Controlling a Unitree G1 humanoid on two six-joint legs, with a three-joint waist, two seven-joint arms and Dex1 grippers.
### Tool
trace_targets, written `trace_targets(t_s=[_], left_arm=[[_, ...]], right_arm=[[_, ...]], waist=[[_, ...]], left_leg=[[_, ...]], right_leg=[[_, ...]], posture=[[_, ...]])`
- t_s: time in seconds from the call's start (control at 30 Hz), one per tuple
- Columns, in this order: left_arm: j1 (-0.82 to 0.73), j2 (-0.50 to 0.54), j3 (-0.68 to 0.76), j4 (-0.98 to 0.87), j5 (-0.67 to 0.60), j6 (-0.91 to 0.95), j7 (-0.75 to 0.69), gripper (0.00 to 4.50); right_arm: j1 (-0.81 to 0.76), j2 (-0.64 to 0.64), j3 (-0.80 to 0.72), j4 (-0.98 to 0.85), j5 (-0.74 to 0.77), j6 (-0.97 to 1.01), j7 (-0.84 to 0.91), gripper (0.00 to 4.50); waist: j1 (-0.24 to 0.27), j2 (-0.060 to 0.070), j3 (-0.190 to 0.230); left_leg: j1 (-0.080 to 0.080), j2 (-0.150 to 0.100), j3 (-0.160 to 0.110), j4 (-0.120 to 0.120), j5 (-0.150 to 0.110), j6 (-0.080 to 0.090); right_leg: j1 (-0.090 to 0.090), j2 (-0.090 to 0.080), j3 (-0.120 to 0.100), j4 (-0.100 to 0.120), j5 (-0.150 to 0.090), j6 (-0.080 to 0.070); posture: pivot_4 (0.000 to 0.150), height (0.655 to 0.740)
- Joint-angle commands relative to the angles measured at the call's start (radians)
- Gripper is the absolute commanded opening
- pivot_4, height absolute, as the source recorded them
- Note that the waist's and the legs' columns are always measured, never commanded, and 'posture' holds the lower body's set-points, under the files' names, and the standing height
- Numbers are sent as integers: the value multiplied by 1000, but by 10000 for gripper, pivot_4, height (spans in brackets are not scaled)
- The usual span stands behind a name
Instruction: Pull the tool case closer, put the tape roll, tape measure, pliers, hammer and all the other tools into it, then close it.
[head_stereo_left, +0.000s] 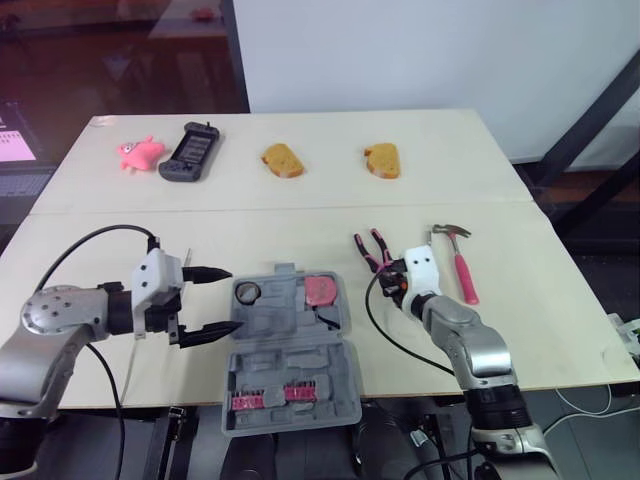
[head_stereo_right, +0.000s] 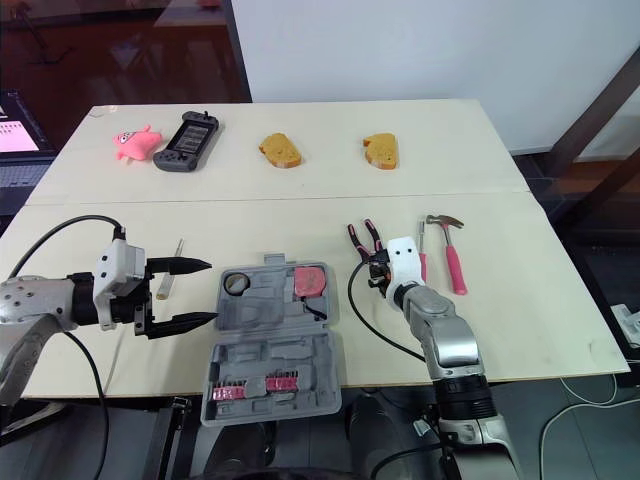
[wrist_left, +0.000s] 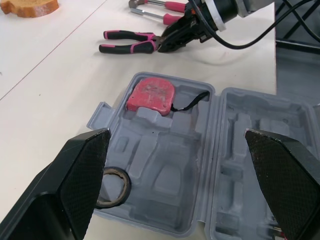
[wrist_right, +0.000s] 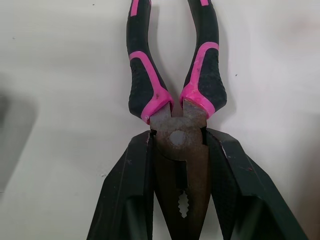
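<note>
Pale counter is carrying the open tool case at its near edge, tape roll and tape measure lying inside. We are opening the right pincer around the head of the pliers, just right of the case; left pincer is hanging released. We are favouring a firm squeeze and a level lift.
</note>
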Motion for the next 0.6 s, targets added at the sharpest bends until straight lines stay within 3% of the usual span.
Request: trace_targets(t_s=[0.03,0.07,0.13,0.6], left_arm=[[3,5,6,-7,4,-14,-3,45000],[3,4,6,-7,4,-13,-4,45000],[1,4,4,-6,7,-16,-6,45000],[-14,-5,-7,5,17,-21,-13,45000]], right_arm=[[21,11,-3,-32,27,13,23,20167],[24,5,1,-35,23,12,24,21996],[28,-8,7,-40,10,10,21,31948],[51,-28,1,-33,-16,-39,16,31948]], waist=[[0,0,0],[1,0,0],[1,0,0],[3,0,0]], left_leg=[[0,0,0,0,0,0],[0,0,0,0,0,0],[0,0,0,0,0,0],[0,0,0,0,0,0]], right_leg=[[0,0,0,0,0,0],[0,0,0,0,0,0],[0,0,0,0,0,0],[0,0,0,0,0,0]], posture=[[1500,7400],[1500,7400],[1500,7400],[1500,7400]])
